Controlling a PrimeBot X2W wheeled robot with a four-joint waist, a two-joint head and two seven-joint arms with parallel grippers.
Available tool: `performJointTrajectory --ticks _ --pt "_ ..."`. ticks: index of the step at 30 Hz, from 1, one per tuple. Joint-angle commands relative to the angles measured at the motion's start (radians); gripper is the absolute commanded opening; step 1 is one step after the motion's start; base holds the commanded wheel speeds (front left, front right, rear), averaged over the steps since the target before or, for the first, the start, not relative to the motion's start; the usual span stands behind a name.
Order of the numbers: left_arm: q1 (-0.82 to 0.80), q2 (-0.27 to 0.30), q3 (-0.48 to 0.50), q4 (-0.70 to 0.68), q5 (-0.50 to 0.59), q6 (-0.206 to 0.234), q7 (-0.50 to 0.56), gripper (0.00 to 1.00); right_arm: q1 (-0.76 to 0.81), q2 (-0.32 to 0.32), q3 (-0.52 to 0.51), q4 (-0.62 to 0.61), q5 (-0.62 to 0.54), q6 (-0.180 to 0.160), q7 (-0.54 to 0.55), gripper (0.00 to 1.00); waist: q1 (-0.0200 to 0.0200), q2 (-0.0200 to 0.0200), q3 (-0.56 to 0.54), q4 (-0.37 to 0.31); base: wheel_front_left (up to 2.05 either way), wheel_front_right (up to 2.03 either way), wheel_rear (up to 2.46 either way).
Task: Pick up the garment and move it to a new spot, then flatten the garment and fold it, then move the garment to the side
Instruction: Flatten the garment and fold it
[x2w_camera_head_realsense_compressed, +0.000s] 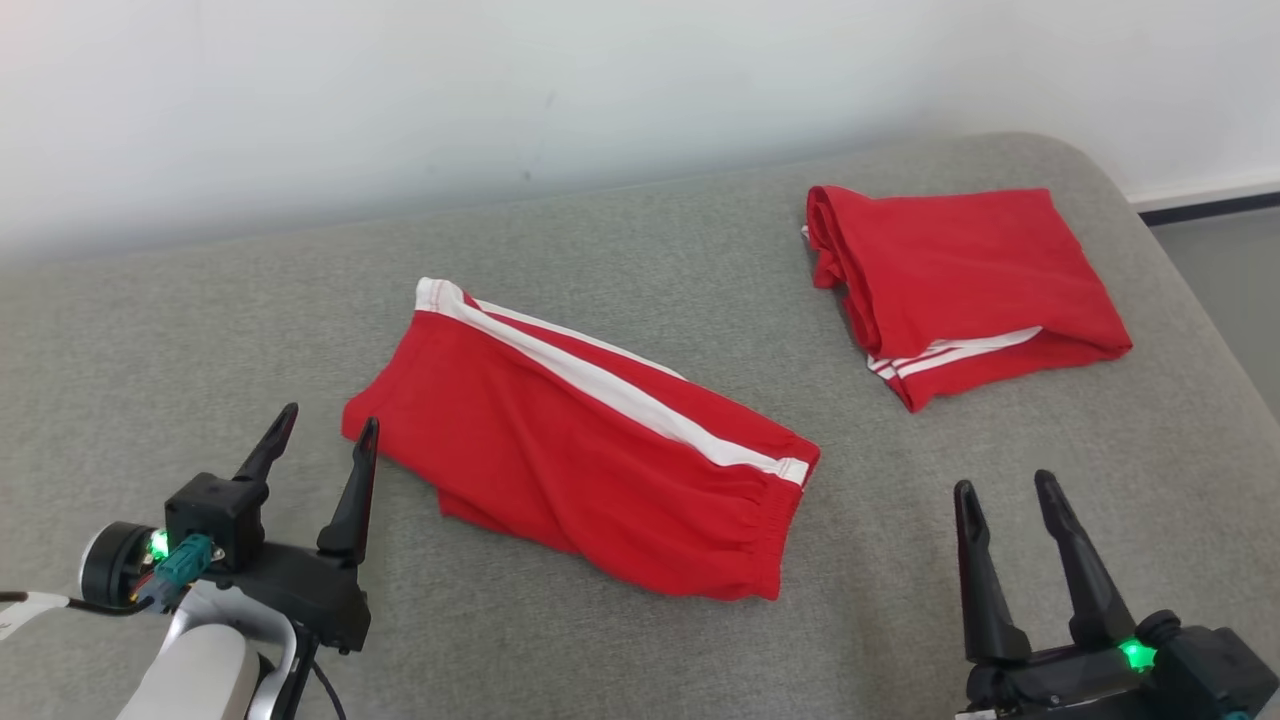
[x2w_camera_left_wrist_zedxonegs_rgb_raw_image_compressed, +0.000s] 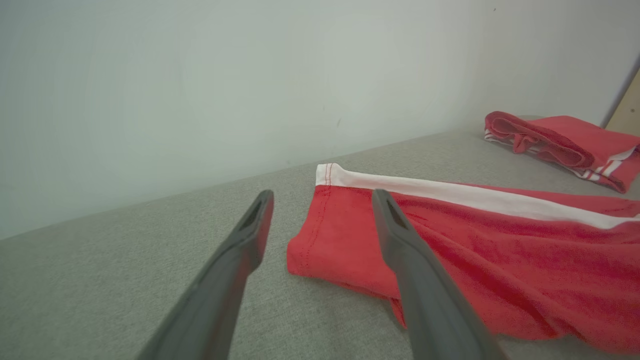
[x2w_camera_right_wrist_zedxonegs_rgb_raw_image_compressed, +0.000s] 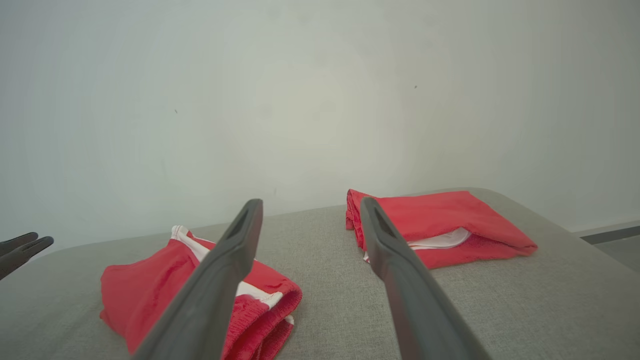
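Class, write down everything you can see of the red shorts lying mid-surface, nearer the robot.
The red shorts look like soft knit fabric, with a broad white stripe along the far edge and a gathered elastic waistband at the right end. They lie flat, seemingly doubled leg over leg, lightly wrinkled, slanting across the grey cushion. The open left end effector stands close by the hem; nothing grips them.
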Motion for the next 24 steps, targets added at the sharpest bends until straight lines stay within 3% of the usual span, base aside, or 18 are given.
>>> performJointTrajectory --ticks 1,11,19,24 --pt "0.015 -0.008 0.007 0.014 0.012 -0.009 -0.002 1.00 0.005 0.008 -0.001 -0.001 -0.006 -0.002 0.000 1.00 0.0001 0.0002 0.006 -0.012 0.00 0.00 0.00" --pt "-0.108 -0.008 0.034 0.235 0.047 -0.075 -0.002 1.00 -0.040 0.014 0.042 0.028 -0.007 -0.002 0.000 1.00 0.0001 0.0002 0.054 -0.097 0.00 0.00 0.00" --pt "-0.234 0.009 -0.036 0.425 0.000 -0.083 0.048 1.00 -0.069 0.017 0.066 0.051 -0.003 -0.002 0.000 1.00 0.0001 0.0002 0.103 -0.142 0.00 0.00 0.00" --pt "-0.284 0.005 -0.128 0.491 -0.096 -0.083 0.161 1.00 -0.082 0.017 0.064 0.066 -0.001 -0.002 0.000 1.00 0.0001 0.0002 0.128 -0.145 0.00 0.00 0.00"
